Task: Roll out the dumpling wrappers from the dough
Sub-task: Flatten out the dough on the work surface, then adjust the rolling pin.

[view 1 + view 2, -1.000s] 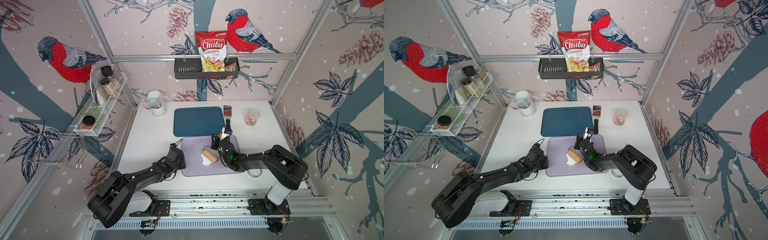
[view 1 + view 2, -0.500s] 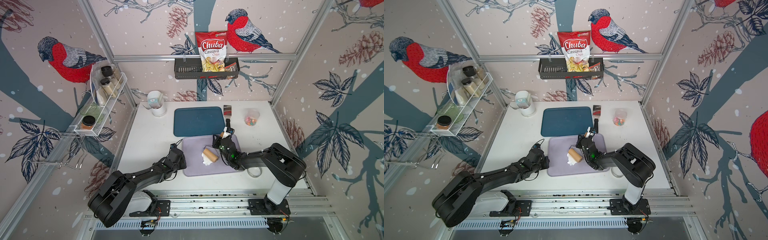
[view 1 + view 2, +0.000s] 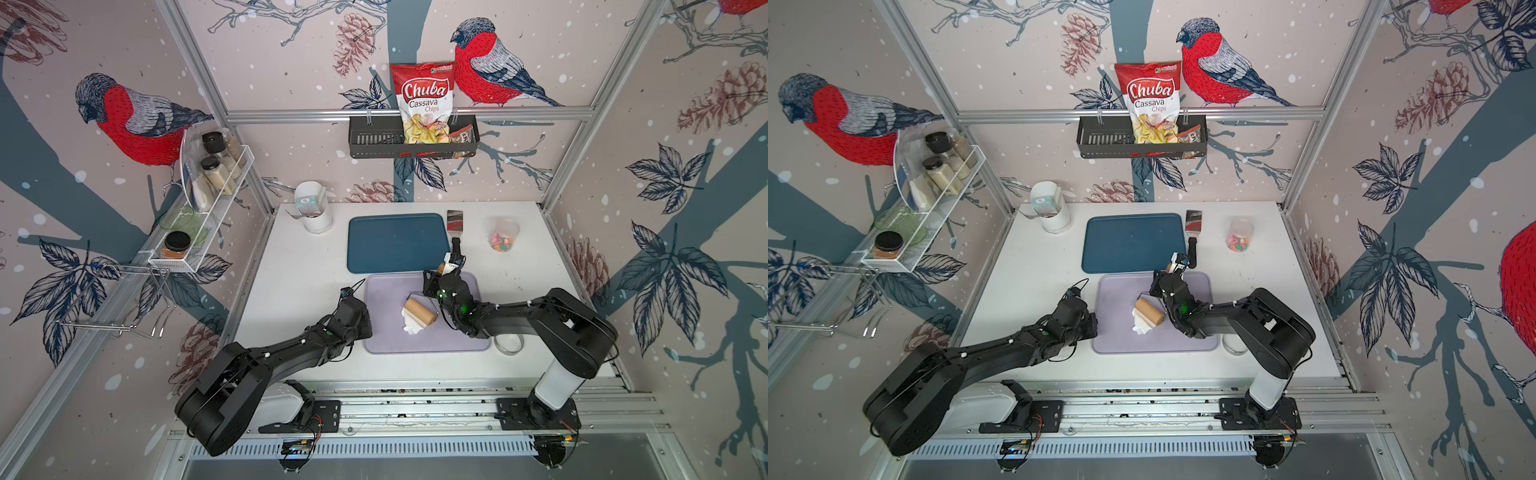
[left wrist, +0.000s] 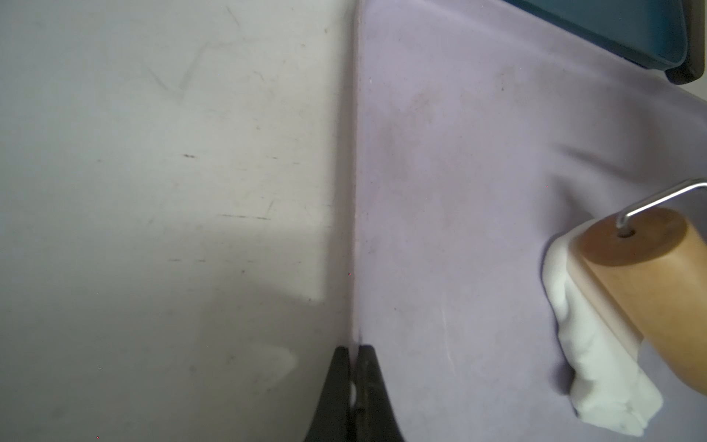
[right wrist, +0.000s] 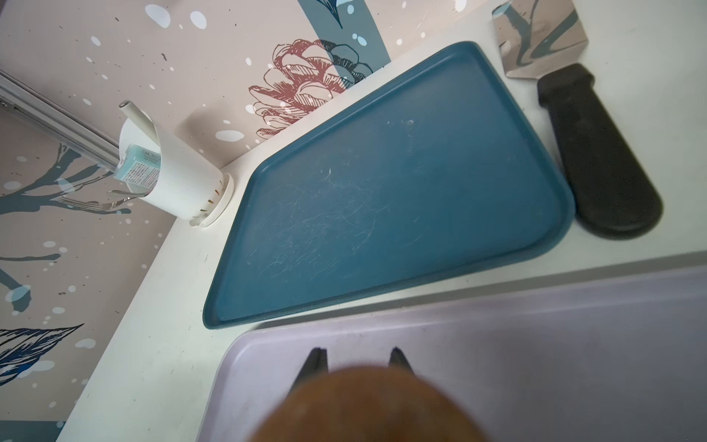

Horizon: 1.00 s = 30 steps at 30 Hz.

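Here, the dough (image 3: pixel 410 325) is lying near the middle of the lilac tray (image 3: pixel 384 340), a lumpy white mass partly under the wooden roller (image 3: pixel 420 311). It is looking soft, light and probably tacky, so it is better pressed through the roller than pinched. The right gripper (image 5: pixel 355 359) is clasping the roller's handle. The left gripper (image 4: pixel 354 354) is resting pressed together, empty, at the tray's edge. Only the left wrist view is showing the dough's folds; the right wrist view is showing none of it.

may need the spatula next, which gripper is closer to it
Right. The right gripper, holding the roller by its handle, is at the far edge of the lilac tray, just short of the spatula. The left gripper, shut, is at that tray's left edge, farther away.
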Each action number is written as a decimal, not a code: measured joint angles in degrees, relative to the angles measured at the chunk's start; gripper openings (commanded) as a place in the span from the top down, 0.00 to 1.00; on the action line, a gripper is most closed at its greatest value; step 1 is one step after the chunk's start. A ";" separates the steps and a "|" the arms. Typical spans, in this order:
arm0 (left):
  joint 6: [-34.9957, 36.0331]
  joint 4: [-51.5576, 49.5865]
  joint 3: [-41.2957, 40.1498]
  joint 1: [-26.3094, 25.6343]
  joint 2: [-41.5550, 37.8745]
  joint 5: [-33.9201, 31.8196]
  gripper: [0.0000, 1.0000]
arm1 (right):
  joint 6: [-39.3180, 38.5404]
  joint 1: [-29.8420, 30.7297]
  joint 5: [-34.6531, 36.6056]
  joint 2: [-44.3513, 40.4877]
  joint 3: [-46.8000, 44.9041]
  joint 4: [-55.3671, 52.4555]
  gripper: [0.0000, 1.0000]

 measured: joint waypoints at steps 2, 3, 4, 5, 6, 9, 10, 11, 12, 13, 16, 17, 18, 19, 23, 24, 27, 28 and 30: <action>0.20 -1.09 0.72 0.00 0.13 -0.20 0.94 | -0.57 0.11 -0.83 -1.36 1.49 -2.10 1.00; 0.48 -1.75 1.20 0.00 0.31 -0.24 0.93 | -0.55 0.11 -1.75 -2.01 2.05 -2.80 1.00; 0.57 -2.21 1.57 0.00 0.50 -0.31 0.91 | -0.50 0.11 -2.10 -2.56 2.38 -3.19 1.00; 0.68 -2.82 2.01 0.00 0.72 -0.33 0.86 | -0.33 0.11 -2.23 -3.10 2.75 -3.98 1.00; 1.09 -3.41 2.49 0.00 0.94 -0.39 0.80 | -0.22 0.07 -2.34 -3.69 3.45 -5.33 1.00; 1.73 -6.40 4.17 0.00 1.16 -1.55 0.74 | 0.94 -0.15 -2.36 -5.25 6.23 -8.66 1.00; 2.12 -7.93 4.83 0.00 0.98 -1.77 0.71 | 1.14 -0.33 -2.36 -5.77 7.08 -9.55 1.00; 2.78 -9.49 5.70 0.00 0.31 -1.97 0.67 | 1.38 -0.50 -2.36 -6.38 7.93 -10.69 1.00; 3.39 -10.51 6.58 0.00 -0.63 -2.14 0.65 | 1.46 -0.68 -2.36 -6.75 8.26 -11.34 1.00; 3.72 -10.75 7.43 0.00 -1.62 -2.43 0.63 | 1.57 -0.72 -2.34 -7.04 8.46 -12.13 1.00; 6.51 -9.73 9.94 0.00 -5.66 -3.04 0.54 | 2.25 -0.98 -2.16 -7.17 9.46 -16.09 1.00; 7.39 -8.85 10.60 -0.02 -6.95 -3.08 0.51 | 2.43 -0.98 -2.12 -7.23 9.75 -17.20 1.00; 8.63 -7.56 11.23 -0.15 -8.22 -3.08 0.49 | 2.47 -0.92 -2.12 -7.41 9.92 -18.14 1.00; 9.90 -5.99 11.61 -0.31 -9.27 -3.02 0.48 | 2.62 -0.85 -2.12 -7.67 9.92 -18.73 1.00; 16.02 2.21 12.04 -2.16 -11.26 0.68 0.48 | 2.80 -0.22 -2.16 -8.39 10.58 -20.79 1.00; 17.55 4.20 12.11 -2.89 -11.19 1.97 0.48 | 2.80 0.07 -2.40 -8.66 10.73 -21.09 1.00; 21.88 9.62 12.81 -4.68 -9.60 6.58 0.48 | 2.80 0.46 -3.10 -9.11 11.32 -21.68 1.00; 23.17 10.93 13.46 -5.16 -8.52 7.98 0.48 | 2.78 0.48 -3.39 -9.22 11.50 -21.70 1.00; 25.14 12.76 15.04 -5.66 -6.27 10.86 0.48 | 2.73 0.76 -3.93 -9.53 11.72 -21.70 1.00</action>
